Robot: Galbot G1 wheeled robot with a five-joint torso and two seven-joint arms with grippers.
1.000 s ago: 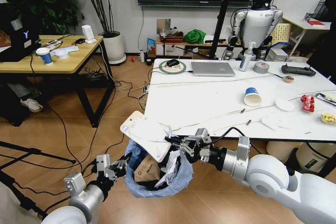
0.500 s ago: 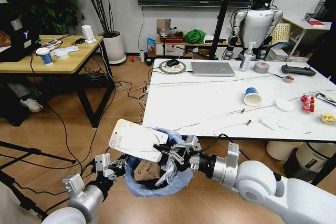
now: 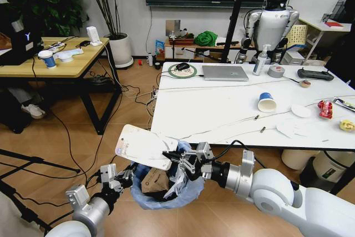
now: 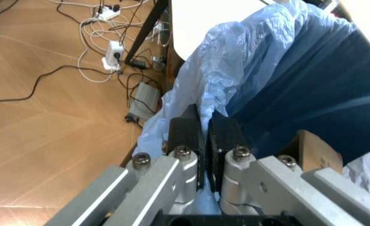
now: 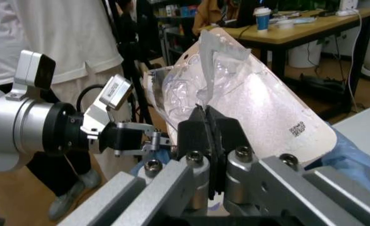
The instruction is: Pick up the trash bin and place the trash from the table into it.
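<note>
The trash bin (image 3: 166, 187), dark and lined with a light-blue bag (image 4: 248, 61), is held just off the floor beside the table (image 3: 233, 109). My left gripper (image 3: 125, 178) is shut on its bagged rim; the closed fingers (image 4: 188, 134) pinch the plastic. A brown cardboard piece (image 3: 155, 181) lies inside. My right gripper (image 3: 178, 161) is shut on a flat white card with clear plastic on it, tilted over the bin's mouth; the card (image 5: 254, 99) rises from the closed gripper (image 5: 207, 127). On the table lie a paper cup (image 3: 267, 102), a white lid (image 3: 301, 111), red (image 3: 324, 108) and yellow (image 3: 347, 124) wrappers, and paper scraps (image 3: 291, 129).
A silver laptop (image 3: 224, 72), a grey tape roll (image 3: 275, 71) and a spray bottle (image 3: 259, 62) stand at the table's far side. A wooden desk (image 3: 55, 62) is at the left, with cables across the floor (image 3: 138, 95). Another bin (image 3: 327, 166) stands under the table's right end.
My right gripper has carried the white card leftward, over the bin's mouth. The left gripper and the bin have stayed in place.
</note>
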